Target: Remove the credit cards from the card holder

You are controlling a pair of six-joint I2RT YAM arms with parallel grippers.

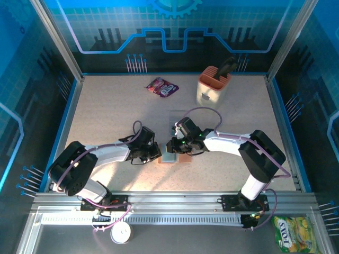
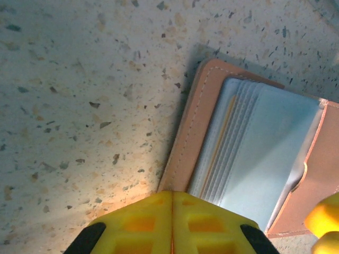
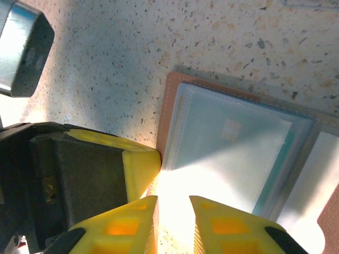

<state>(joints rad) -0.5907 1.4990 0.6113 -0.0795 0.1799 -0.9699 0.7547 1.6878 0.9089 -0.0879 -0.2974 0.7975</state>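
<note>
The card holder [image 1: 184, 158] lies open on the table between the two arms, tan leather [image 2: 193, 132] round grey-blue pockets. Credit cards [image 2: 233, 148] sit stacked in a pocket, one edge tan-orange. In the right wrist view a pale card [image 3: 233, 143] with a small square mark fills the pocket, and a teal card edge [image 3: 280, 169] shows beside it. My left gripper [image 2: 172, 209] is shut, its tips against the holder's tan edge; its finger [image 3: 140, 164] touches that edge. My right gripper [image 3: 174, 203] stands slightly open at the holder's near edge, in strong glare, with the holder's pale pocket showing between its fingers.
A purple snack packet [image 1: 162, 87] and a peach tool caddy [image 1: 213, 84] stand at the back of the table. A yellow-green packet [image 1: 295, 234] and a white disc [image 1: 121, 233] lie beyond the front rail. Blue walls enclose the table.
</note>
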